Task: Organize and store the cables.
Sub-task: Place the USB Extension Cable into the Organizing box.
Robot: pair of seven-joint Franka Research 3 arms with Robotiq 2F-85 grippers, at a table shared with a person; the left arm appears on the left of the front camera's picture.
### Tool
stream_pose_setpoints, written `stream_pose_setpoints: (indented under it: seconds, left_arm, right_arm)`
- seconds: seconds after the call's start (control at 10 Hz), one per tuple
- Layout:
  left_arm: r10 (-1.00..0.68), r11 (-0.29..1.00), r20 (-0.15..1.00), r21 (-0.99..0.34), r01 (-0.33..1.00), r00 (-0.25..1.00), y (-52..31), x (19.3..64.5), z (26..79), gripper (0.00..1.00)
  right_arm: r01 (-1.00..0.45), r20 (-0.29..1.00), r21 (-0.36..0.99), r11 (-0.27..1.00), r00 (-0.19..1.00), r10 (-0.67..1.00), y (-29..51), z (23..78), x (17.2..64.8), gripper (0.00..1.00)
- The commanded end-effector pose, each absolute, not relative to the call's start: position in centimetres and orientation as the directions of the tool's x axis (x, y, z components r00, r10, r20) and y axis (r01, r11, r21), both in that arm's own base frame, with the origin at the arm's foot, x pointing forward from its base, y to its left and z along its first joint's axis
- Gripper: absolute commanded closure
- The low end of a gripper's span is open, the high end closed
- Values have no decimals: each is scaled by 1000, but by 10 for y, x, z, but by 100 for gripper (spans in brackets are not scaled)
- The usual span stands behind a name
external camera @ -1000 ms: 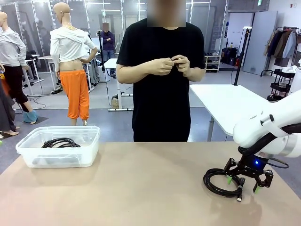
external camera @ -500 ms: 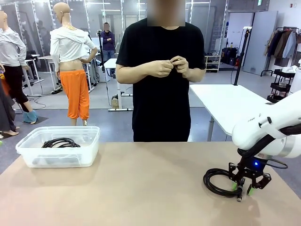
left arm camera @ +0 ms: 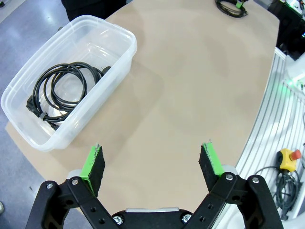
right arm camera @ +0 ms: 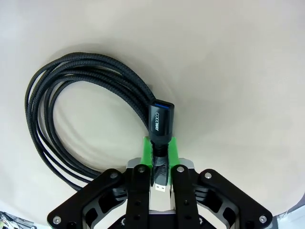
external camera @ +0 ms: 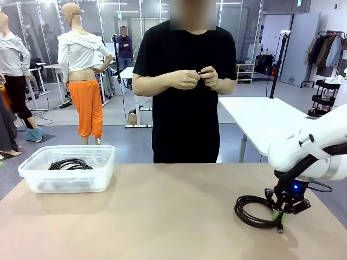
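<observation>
Two cables show, each wound in a coil. The loose coil (external camera: 254, 211) lies on the counter (external camera: 162, 222) near its right edge and close to the near edge. The right hand (external camera: 280, 215) is clamped shut on it at the plug ends (right arm camera: 160, 119). The stored coil (external camera: 70, 164) lies inside a clear bin (external camera: 32, 181) at the far left corner. The left hand (left arm camera: 152, 164) hangs spread wide, holding nothing, above bare counter beside the bin. Between bin and loose coil the counter lies open.
</observation>
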State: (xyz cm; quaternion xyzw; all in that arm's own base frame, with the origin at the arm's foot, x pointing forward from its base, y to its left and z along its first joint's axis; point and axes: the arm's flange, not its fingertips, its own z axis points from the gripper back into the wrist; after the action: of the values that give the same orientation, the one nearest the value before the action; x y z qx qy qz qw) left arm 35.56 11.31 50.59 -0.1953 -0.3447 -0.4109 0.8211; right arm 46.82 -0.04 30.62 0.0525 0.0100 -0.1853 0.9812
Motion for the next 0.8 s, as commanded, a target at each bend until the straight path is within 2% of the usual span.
stream_pose_setpoints:
  seconds: [0.0, 0.4, 0.7]
  left_arm:
    - [-555, 582, 722, -19, 813, 414, 114, 356, 505, 0]
    - [-555, 582, 722, -19, 813, 414, 114, 356, 505, 0]
    - [-555, 582, 722, -19, 813, 414, 114, 356, 505, 0]
  right_arm:
    - [375, -21, 69, 924, 927, -374, 4, 319, 466, 100]
    - [288, 19, 115, 951, 956, -292, 2, 403, 448, 100]
    - [230, 66, 121, 966, 969, -239, 2, 410, 439, 100]
